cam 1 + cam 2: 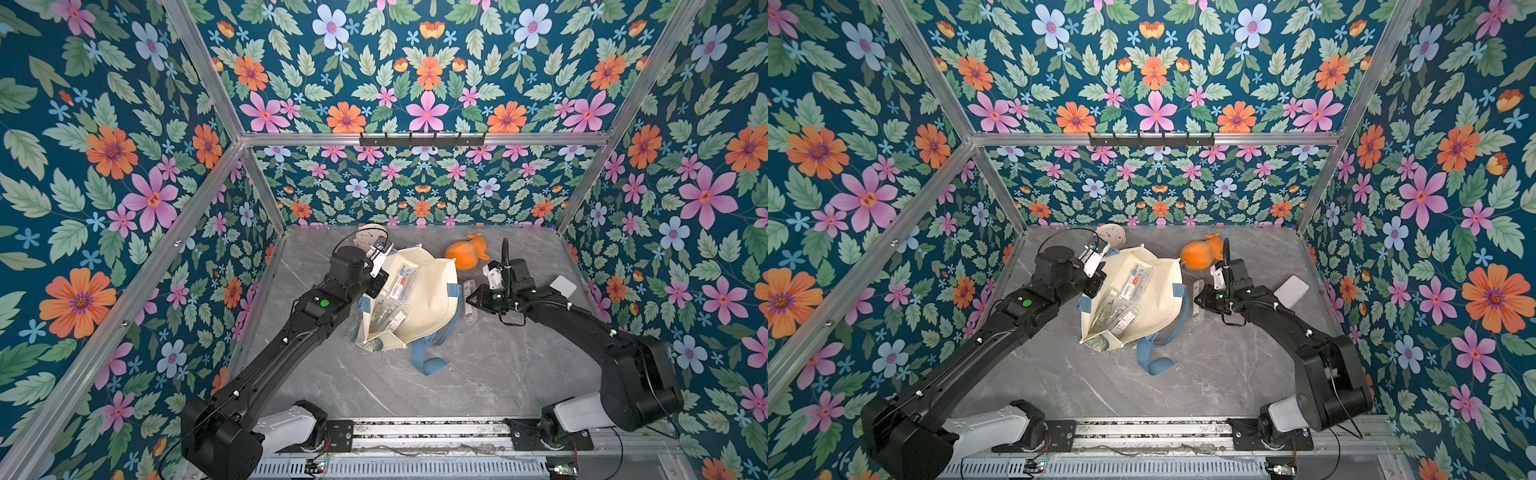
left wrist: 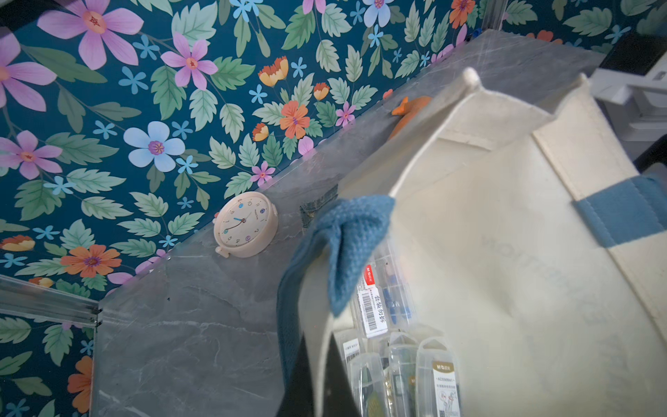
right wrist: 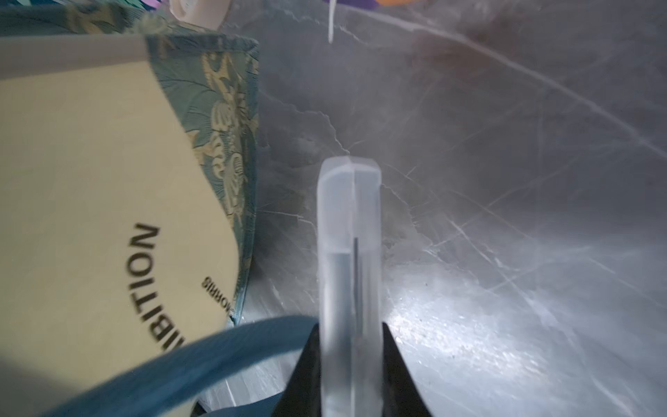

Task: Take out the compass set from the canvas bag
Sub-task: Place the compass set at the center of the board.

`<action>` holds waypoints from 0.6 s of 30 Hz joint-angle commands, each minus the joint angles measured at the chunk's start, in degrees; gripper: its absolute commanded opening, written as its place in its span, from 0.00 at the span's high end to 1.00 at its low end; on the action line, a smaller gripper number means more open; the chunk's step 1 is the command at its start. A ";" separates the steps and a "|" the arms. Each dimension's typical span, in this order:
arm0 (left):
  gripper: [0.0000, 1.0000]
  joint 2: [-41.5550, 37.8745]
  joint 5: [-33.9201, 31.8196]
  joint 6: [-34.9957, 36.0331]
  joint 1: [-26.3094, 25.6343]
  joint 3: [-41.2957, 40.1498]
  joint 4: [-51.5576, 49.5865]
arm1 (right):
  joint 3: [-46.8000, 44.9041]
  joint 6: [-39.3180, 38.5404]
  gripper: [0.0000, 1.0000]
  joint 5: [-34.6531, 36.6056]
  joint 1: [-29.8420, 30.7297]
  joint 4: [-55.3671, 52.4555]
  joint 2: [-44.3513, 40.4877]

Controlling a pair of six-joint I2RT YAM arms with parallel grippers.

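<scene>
Nearest to the arm bases, on the grey tabletop (image 1: 457, 382), one blue strap handle (image 1: 428, 361) of the canvas bag (image 1: 424, 299) lies in a loose loop. Just behind it is the bag's lower corner with the green patch (image 1: 372, 345). The bag itself rests in the middle of the tabletop with its mouth spread wide, and in both top views several clear cases (image 1: 401, 282) are seen inside it. The left claw (image 1: 376, 286) is at the bag's left rim, closed tight on the canvas edge beside the other strap. In the left wrist view this rim stands raised and the strap (image 2: 343, 252) hangs folded over it. The right claw (image 1: 470, 300) is on the other side, outside the bag, just beside its right wall. It is almost closed and pinches the compass set (image 1: 470, 316), a long clear plastic case. In the right wrist view the two black fingers (image 3: 306, 361) press the case (image 3: 348, 234) from both sides, and its free end sticks out past the fingertips over the bare tabletop. The printed side of the bag (image 3: 90, 180) is close beside it but does not touch it. Whether the case rests on the tabletop, I cannot tell. So the compass set is out of the bag, with a blue strap running between them. Behind the right arm lies a white flat object (image 1: 563, 286). Farther back is an orange toy (image 1: 465, 253), near the bag's far corner. A round cream clock (image 1: 370, 237) stands at the back wall, behind the left claw.
</scene>
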 commanded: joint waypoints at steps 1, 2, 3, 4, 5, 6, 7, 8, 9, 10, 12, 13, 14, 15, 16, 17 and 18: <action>1.00 -0.68 -3.80 0.73 0.15 0.84 3.56 | 0.57 0.83 0.94 -3.38 -0.03 6.42 3.68; 1.00 -0.76 -4.32 0.65 0.15 0.97 3.49 | 0.75 0.68 0.94 -3.48 -0.05 6.83 4.71; 1.00 -0.85 -4.86 0.56 0.18 1.07 3.48 | 0.88 0.72 0.93 -3.53 -0.04 7.49 5.86; 1.00 -0.93 -5.16 0.56 0.24 1.11 3.50 | 0.88 0.81 0.93 -3.73 -0.02 8.25 6.99; 1.00 -1.02 -5.29 0.56 0.24 1.08 3.47 | 1.03 0.91 0.93 -4.10 -0.04 8.76 8.10; 1.00 -1.17 -5.32 0.64 0.33 1.02 3.44 | 1.26 0.89 0.93 -4.60 0.03 9.16 8.82; 1.00 -1.28 -5.36 0.73 0.33 0.94 3.46 | 1.56 1.00 0.92 -4.85 0.03 9.29 11.55; 1.00 -1.38 -5.40 0.73 0.33 0.85 3.51 | 1.73 1.09 0.92 -5.20 -0.03 9.44 12.53; 1.00 -1.55 -5.36 0.82 0.41 0.68 3.44 | 1.84 1.09 0.91 -5.37 -0.02 9.71 13.64; 1.00 -1.65 -5.31 0.99 0.42 0.49 3.45 | 1.77 1.25 0.91 -5.35 -0.03 9.95 14.50; 1.00 -1.79 -5.16 1.21 0.42 -0.03 3.50 | 1.73 1.27 0.89 -5.64 -0.02 10.09 15.70; 1.00 -1.83 -4.98 1.26 0.46 -0.28 3.47 | 1.66 1.20 0.88 -5.45 -0.04 10.10 16.25; 1.00 -1.86 -4.89 1.26 0.50 -0.46 3.44 | 1.54 1.18 0.87 -5.29 -0.05 9.99 16.58; 1.00 -1.92 -4.65 1.26 0.51 -0.65 3.53 | 1.57 1.05 0.85 -5.31 -0.01 9.84 16.83; 1.00 -1.92 -4.46 1.33 0.51 -0.87 3.62 | 1.50 0.88 0.83 -5.14 -0.05 9.62 17.11; 1.00 -1.98 -4.28 1.35 0.51 -0.92 3.72 | 1.40 0.91 0.81 -5.09 -0.05 9.53 17.21; 1.00 -2.00 -4.26 1.35 0.51 -0.92 3.74 | 1.30 0.77 0.79 -4.88 -0.05 9.29 17.19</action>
